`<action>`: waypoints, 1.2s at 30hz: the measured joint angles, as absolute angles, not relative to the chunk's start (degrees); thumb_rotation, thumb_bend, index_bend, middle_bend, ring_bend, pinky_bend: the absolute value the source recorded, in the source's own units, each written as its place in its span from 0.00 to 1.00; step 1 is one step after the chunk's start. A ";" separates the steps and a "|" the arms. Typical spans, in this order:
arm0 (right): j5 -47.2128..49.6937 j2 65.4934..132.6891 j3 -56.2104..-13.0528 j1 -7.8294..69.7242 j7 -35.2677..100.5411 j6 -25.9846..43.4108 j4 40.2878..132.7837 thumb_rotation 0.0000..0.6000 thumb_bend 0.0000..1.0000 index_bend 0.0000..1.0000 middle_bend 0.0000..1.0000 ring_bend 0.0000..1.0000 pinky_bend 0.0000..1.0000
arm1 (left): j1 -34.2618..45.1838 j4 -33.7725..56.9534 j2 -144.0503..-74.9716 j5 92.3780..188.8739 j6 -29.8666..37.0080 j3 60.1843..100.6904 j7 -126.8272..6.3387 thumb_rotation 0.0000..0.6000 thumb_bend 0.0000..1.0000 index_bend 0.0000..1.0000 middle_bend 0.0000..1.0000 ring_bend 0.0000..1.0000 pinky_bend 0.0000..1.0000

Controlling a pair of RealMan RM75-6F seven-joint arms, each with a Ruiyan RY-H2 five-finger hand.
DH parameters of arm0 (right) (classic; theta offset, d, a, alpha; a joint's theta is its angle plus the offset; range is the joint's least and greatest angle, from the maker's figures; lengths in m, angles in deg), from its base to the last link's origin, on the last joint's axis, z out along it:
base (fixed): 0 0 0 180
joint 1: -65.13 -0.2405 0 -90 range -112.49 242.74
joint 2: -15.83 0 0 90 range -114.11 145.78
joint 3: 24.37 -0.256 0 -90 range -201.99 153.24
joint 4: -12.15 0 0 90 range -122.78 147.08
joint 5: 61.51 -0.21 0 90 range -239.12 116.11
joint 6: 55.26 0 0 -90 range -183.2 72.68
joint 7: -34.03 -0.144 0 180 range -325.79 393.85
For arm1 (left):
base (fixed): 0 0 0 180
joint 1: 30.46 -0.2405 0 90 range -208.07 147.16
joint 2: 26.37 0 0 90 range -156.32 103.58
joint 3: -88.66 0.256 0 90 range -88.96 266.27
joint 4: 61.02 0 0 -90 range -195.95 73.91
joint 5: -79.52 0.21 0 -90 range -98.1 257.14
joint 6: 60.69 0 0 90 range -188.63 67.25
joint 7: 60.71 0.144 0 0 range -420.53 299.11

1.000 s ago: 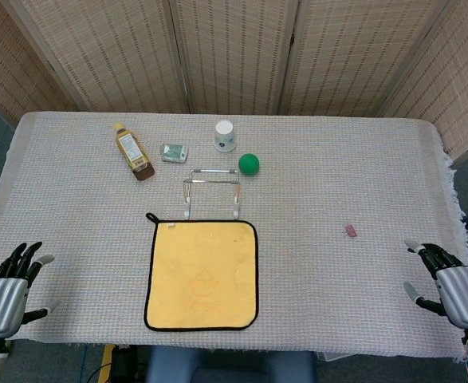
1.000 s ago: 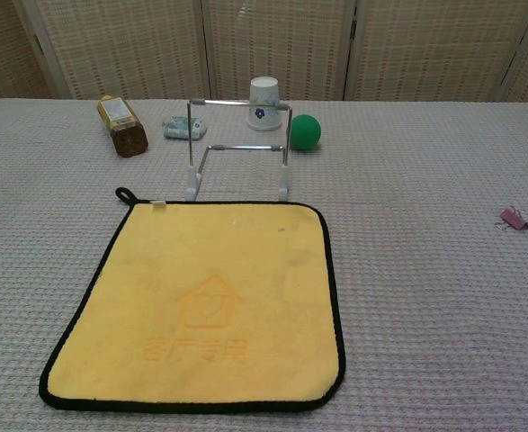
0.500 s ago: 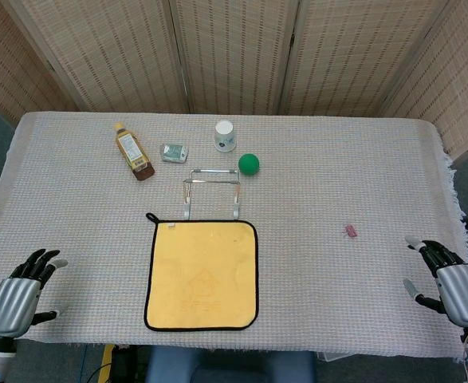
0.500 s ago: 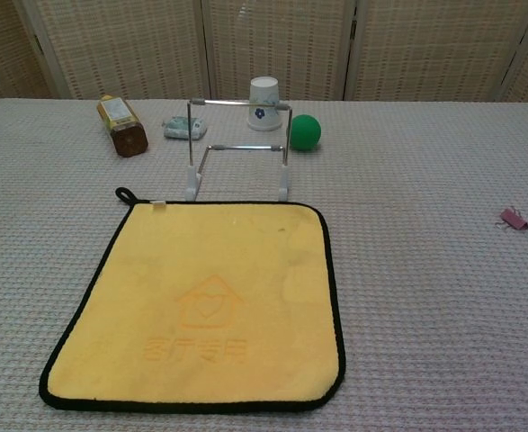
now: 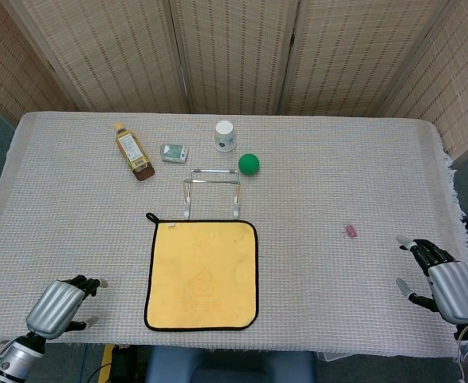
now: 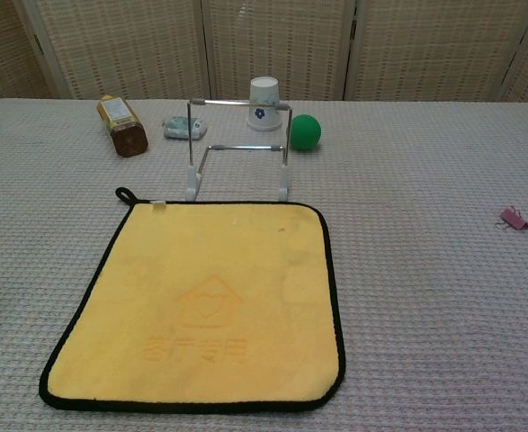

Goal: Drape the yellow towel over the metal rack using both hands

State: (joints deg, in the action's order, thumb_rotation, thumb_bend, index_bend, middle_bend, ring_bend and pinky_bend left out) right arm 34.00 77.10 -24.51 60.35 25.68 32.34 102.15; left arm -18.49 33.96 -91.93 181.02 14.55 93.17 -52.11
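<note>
The yellow towel (image 5: 202,274) (image 6: 199,302), black-edged with a hanging loop at its far left corner, lies flat near the table's front edge. Just behind it stands the small metal rack (image 5: 211,191) (image 6: 238,148), bare. My left hand (image 5: 58,305) hovers at the front left corner of the table, well left of the towel, holding nothing, fingers partly curled. My right hand (image 5: 439,282) is at the front right edge, far from the towel, fingers apart and empty. Neither hand shows in the chest view.
Behind the rack are a brown bottle (image 5: 131,151) lying down, a small green packet (image 5: 174,152), an upturned paper cup (image 5: 225,136) and a green ball (image 5: 249,163). A pink clip (image 5: 350,230) lies on the right side of the woven tablecloth (image 5: 337,175).
My left hand has moved right and toward the front edge, closer to the towel. My right hand has shifted slightly inward. Towel and rack have not moved.
</note>
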 measured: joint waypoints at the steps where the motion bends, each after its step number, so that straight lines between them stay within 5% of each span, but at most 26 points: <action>1: 34.04 77.07 -24.49 60.29 25.76 32.28 102.25 1.00 0.32 0.14 0.30 0.23 0.35 | -18.00 33.34 -92.39 181.87 14.18 93.35 -52.13 1.00 0.13 0.42 0.75 0.63 0.90; 12: 33.99 77.10 -24.32 60.05 25.70 31.92 102.43 1.00 0.32 0.14 0.30 0.23 0.35 | -13.38 28.16 -99.40 187.22 10.27 95.28 -52.29 1.00 0.13 0.45 0.90 0.75 0.98; 36: 33.80 77.34 -24.10 61.12 23.70 33.90 100.85 1.00 0.32 0.14 0.30 0.23 0.35 | -10.70 23.60 -108.15 185.19 7.13 96.15 -46.77 1.00 0.13 0.47 0.91 0.76 0.99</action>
